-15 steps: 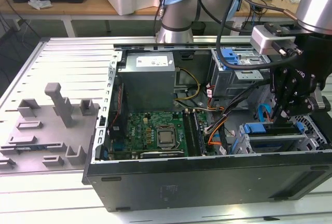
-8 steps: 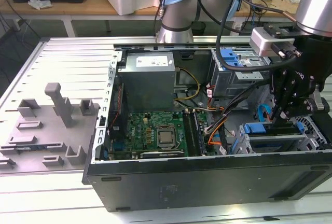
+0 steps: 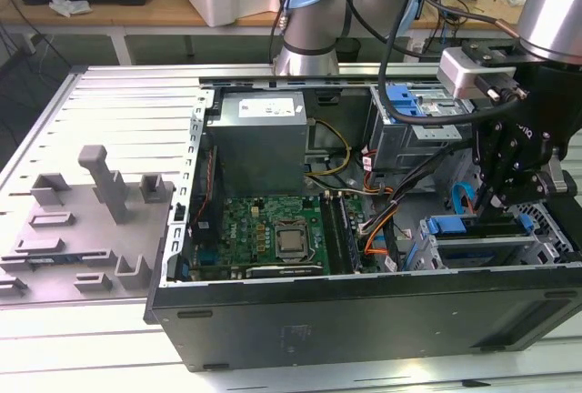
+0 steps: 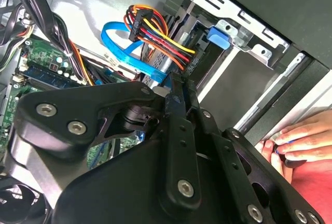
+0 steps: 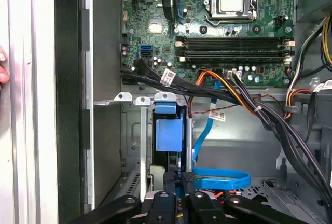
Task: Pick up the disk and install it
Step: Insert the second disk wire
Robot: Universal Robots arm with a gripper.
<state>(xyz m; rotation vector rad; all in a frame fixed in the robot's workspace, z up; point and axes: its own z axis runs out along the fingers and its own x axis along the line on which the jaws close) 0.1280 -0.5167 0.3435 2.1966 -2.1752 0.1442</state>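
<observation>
The disk [image 5: 169, 136] sits in the drive cage [image 5: 132, 146] beside the motherboard [image 5: 207, 27].

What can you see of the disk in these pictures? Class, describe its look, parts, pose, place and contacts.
The disk stands on edge in a slot of the grey metal drive cage inside the open computer case, beside the motherboard. Its blue plastic end handle faces the first wrist view; a dark body edge shows below it. The gripper sits at the middle of its upper edge, though whether it is gripping is unclear. A flat blue cable lies beside it.
</observation>
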